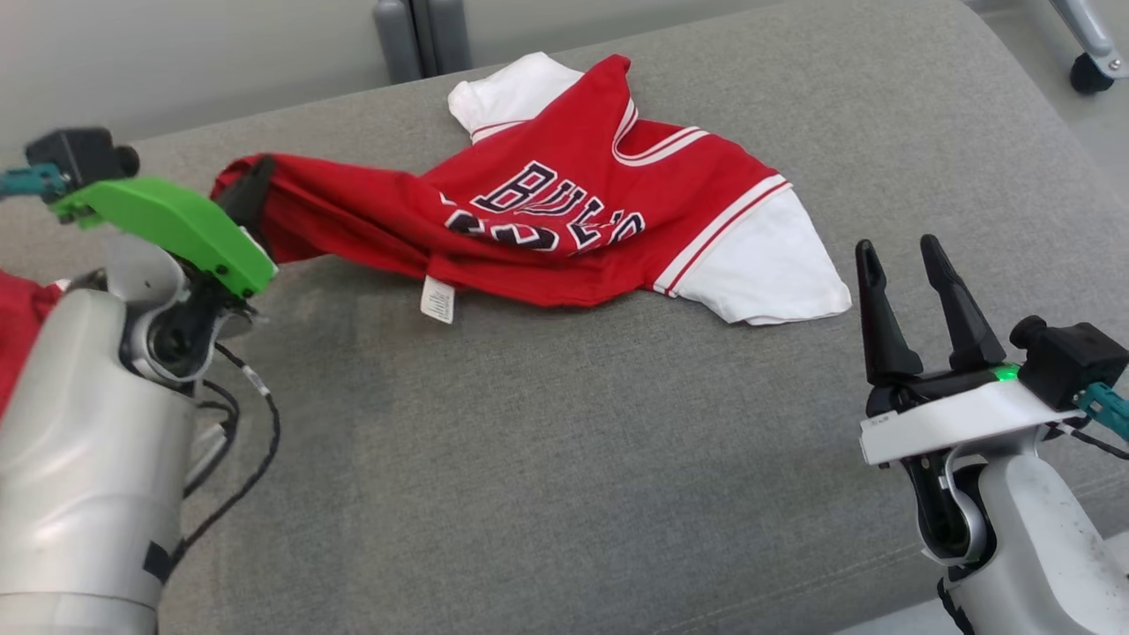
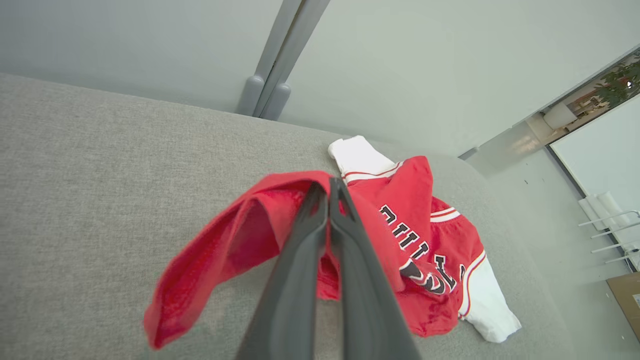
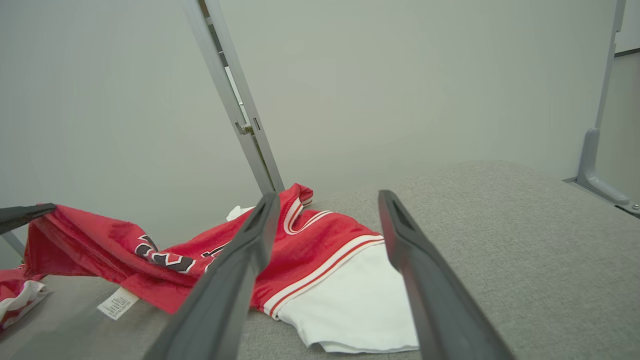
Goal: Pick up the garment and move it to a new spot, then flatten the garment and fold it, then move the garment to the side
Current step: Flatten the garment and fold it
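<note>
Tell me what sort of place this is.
Probably an office or lab room rather than a home: a grey upholstered bench, pale wall panels joined by a metal post, and a castor on the smooth floor.

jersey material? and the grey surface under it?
Jersey: soft, thin knit fabric by the look, matte; it sags and creases where the left hand pinches it. Grey surface: woven upholstery, heathered weave visible; likely padded, given its rounded edge.
</note>
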Motion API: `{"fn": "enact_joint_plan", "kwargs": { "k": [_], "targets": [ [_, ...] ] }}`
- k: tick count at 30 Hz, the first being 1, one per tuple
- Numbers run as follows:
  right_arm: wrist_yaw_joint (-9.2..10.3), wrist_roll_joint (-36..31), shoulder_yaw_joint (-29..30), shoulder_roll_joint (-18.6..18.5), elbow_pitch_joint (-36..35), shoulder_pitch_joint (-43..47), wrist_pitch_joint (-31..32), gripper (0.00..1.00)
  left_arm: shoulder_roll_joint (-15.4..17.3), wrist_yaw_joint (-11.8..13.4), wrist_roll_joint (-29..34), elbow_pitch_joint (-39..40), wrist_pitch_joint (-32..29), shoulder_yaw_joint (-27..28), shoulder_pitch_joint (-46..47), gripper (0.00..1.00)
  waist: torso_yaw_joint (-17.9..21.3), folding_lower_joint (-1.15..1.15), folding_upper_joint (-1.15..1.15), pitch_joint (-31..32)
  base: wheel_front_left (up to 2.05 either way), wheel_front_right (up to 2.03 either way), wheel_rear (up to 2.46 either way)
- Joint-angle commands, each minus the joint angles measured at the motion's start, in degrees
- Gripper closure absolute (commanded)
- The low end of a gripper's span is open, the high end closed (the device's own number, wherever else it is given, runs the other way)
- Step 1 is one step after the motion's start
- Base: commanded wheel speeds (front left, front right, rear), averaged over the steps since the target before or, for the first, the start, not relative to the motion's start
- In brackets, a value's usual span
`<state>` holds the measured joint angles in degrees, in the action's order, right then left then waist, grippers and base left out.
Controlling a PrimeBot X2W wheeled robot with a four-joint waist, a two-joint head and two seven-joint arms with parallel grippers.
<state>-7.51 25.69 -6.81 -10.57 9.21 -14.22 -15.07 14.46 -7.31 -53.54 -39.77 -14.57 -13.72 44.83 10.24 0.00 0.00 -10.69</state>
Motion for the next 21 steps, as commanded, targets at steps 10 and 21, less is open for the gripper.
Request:
{"fn": "enact_joint_plan", "kwargs": {
  "k": [10,21],
  "targets": [
    [0.04,1.17,-1.99,3.17,0.46,-4.09,-0.14,0.00,8.25,0.64,-0.37,-7.34,-7.28,0.91,7.61,0.00,8.82,0.00,0.00,-7.31,0.00,0.00,0.00],
    [0.04,0.52,-0.52,3.06,1.07,-2.13,-0.14,0.00,10.09,-0.24,0.82,-5.34,-3.44,-4.49,5.64,0.00,6.42,0.00,0.00,-5.32,0.00,0.00,0.00]
  ]
}}
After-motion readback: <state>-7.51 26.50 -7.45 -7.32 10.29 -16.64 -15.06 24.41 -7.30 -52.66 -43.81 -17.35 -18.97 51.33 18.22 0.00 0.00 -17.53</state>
